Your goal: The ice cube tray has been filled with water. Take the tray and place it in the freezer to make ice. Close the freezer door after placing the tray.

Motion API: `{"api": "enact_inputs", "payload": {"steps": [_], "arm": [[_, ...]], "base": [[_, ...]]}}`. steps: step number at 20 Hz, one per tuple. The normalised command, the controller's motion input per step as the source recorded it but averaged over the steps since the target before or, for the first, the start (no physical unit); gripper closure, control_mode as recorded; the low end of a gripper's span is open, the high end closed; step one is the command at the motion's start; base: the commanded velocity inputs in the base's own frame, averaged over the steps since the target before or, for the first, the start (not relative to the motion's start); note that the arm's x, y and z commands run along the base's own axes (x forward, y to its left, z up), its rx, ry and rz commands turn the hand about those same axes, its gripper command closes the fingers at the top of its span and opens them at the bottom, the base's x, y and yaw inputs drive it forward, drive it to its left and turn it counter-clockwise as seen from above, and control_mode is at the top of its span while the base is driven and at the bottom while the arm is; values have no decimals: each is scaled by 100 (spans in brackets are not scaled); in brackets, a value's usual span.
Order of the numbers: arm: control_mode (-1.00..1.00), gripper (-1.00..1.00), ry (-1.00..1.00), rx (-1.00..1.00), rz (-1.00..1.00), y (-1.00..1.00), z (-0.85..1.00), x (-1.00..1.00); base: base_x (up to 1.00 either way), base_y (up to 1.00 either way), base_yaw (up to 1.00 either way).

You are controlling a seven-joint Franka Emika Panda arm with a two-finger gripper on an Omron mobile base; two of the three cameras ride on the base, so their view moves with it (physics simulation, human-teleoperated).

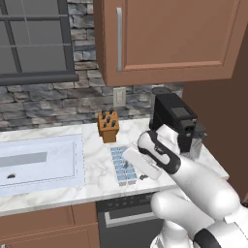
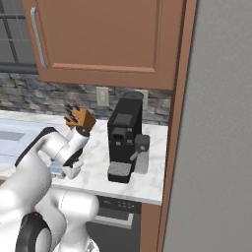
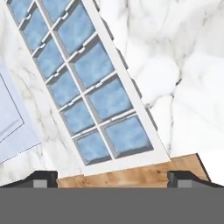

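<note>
The arm is hanging over the counter (image 1: 97, 181) w/ the gripper (image 3: 112, 177) pointing down at the ice cube tray (image 1: 123, 165). Looks like the pick-up step: nothing lifted yet, tray is lying flat on the marble, between the sink (image 1: 38, 162) and the coffee machine (image 1: 175, 121), just in front of the knife block (image 1: 108, 126).

Jaws are standing wide apart, holding nothing. In the hand view the two dark tips are sitting at the bottom corners, one each side of the tray's near short end, not touching it as far as I can tell.

Next move, my guess: drop a bit lower so the tips are straddling the tray's rim, then close across the narrow width. The tray is running at a slant to the jaw line in the hand view, so a small wrist roll probably helps before squeezing. It's full of water, so it needs keeping level on the lift. After that, carrying it over to the tall grey panel (image 2: 216, 123) at the right, prob. the freezer side.

Materials: tray is thin white plastic-looking, rectangular, two rows of square cells w/ mottled light-blue water. Counter is white marble w/ grey veins, smooth. Knife block is orange-brown wood, chunky, black handles sticking up. Coffee machine is boxy, matte black. Backsplash is rough grey stone; cabinets (image 1: 169, 38) are flat brown wood.
</note>
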Motion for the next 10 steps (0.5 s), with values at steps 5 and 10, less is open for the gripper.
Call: {"api": "enact_inputs", "payload": {"steps": [5,10], "arm": [[-100,-100,0,0,0,-2,-60,0],[-100,-100,0,0,0,-4,-58,0]], "base": [[0,0,0],[0,0,0]]}}
